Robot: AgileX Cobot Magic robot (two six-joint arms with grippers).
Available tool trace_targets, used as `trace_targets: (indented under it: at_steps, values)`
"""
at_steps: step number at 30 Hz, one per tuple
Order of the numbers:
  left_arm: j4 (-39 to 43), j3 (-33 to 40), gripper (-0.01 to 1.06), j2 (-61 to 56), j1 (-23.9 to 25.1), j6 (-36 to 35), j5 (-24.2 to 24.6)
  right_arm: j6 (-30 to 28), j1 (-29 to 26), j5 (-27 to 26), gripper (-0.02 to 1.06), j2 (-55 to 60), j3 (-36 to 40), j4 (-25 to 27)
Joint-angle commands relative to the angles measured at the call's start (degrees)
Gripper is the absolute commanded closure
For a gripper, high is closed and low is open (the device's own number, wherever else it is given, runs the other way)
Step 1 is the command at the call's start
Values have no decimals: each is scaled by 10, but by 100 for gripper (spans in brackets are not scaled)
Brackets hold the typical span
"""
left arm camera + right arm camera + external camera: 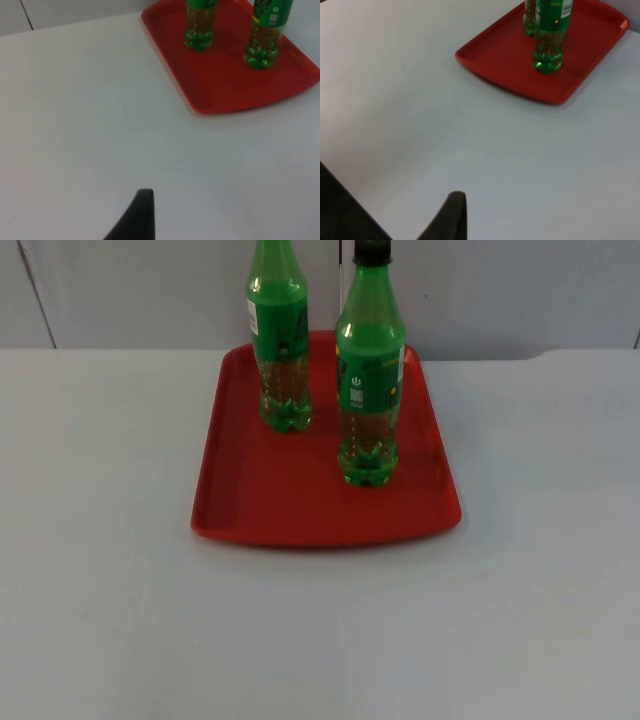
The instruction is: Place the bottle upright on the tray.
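- I saw the white table (320, 640) bare in front of the tray.
- My left gripper (142, 210) hung over the table, well away from the tray; I could not tell how wide it was, and it held nothing that I could see.
- My right gripper (452, 212) hung over the table too, same story.
- The red tray (300, 510) lay flat in the middle.
- One green bottle (370, 380) stood upright on the tray, nearer me and to the right.
- A second green bottle (280, 340) stood upright behind it, to the left.
- The grey wall (520, 290) was at the back.
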Motion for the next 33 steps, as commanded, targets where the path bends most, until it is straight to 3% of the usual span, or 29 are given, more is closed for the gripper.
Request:
trace_targets:
  at_steps: [1, 25, 29, 33]
  values:
    - [-1, 2, 0, -2, -3, -1, -1, -11, 0, 1, -1, -2, 4, -4]
    - [-1, 2, 0, -2, -3, -1, -1, -9, -4, 1, -1, -2, 4, -3]
    - [-1, 2, 0, -2, -3, -1, -1, -9, -26, 1, -1, -2, 4, -2]
    - [-1, 2, 0, -2, -3, -1, -1, -9, -85, 1, -1, -2, 4, -2]
